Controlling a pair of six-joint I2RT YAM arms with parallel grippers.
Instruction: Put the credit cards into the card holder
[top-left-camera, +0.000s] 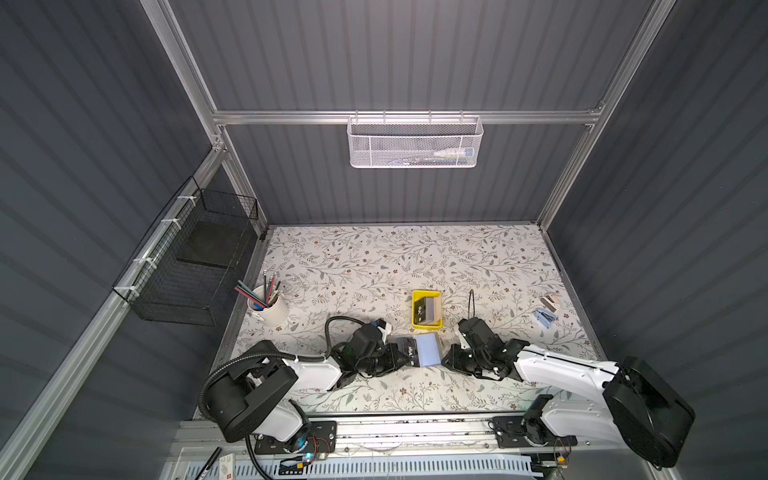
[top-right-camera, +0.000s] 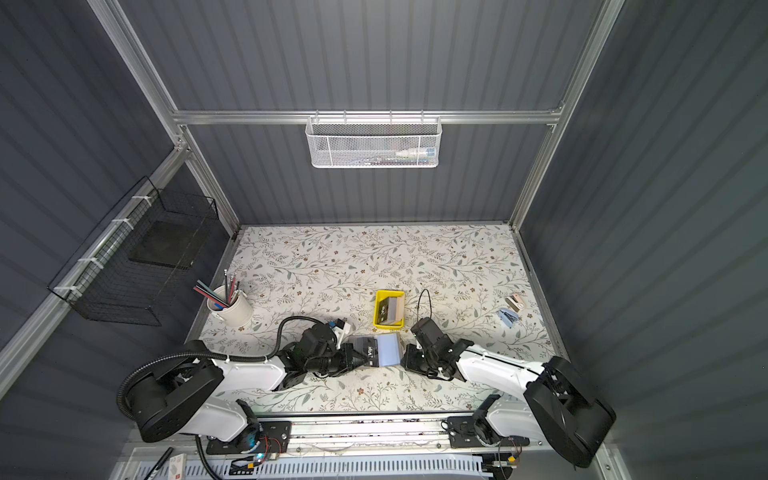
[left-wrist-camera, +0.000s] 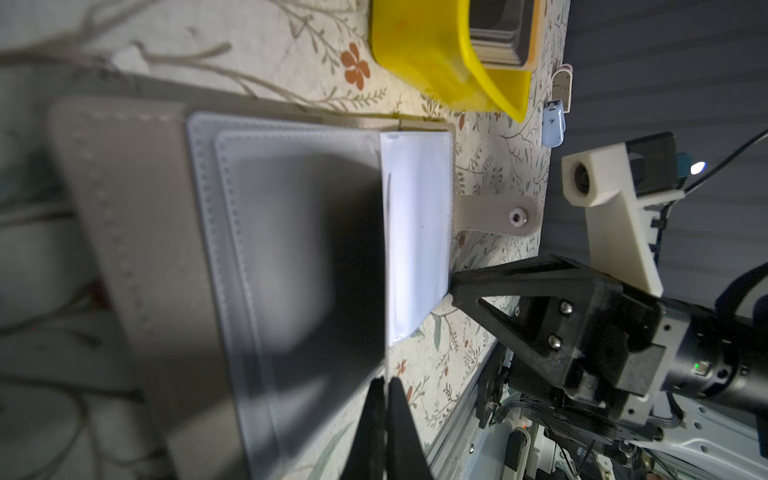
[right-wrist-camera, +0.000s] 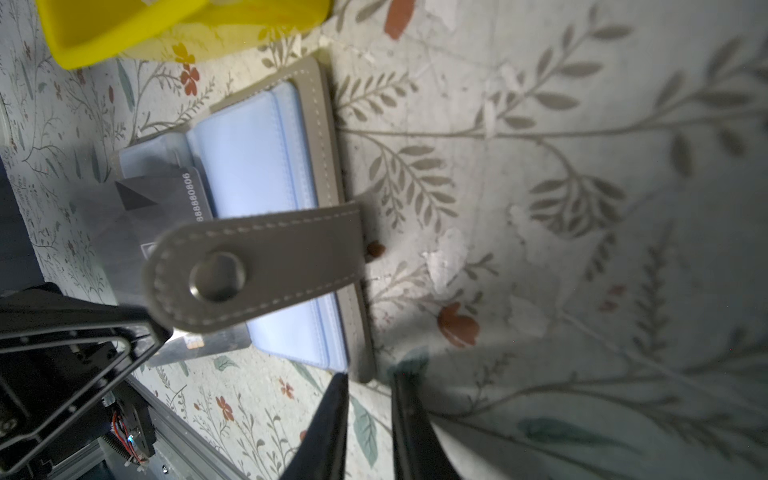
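**Holding a card at the open card holder**

Card holder (top-left-camera: 428, 349) (top-right-camera: 388, 349) lies open and flat on the floral table (top-left-camera: 353, 257), near centre, between the two arms. Its bluish sleeves face up. Its snap strap (right-wrist-camera: 270, 270) sticks out on the right side, lifted off the table.

Left gripper (top-left-camera: 405, 358) (left-wrist-camera: 384, 382): I see the jaws pinched together on the near-left edge of a black VIP card (top-left-camera: 411, 352) (right-wrist-camera: 166, 208). The card lies over the left half of the holder. From the right wrist view its leading end looks uncovered, not tucked under a sleeve.

Right gripper (top-left-camera: 444, 359) (right-wrist-camera: 368, 378): low at the holder's near-right corner, jaws a little apart with only table showing between them. In the left wrist view one fingertip (left-wrist-camera: 457, 286) meets the sleeve's edge.

Remaining credit cards (top-left-camera: 426, 309) (top-right-camera: 390, 309) stand stacked in the yellow tray (top-left-camera: 417, 322), just beyond the holder on its far side.
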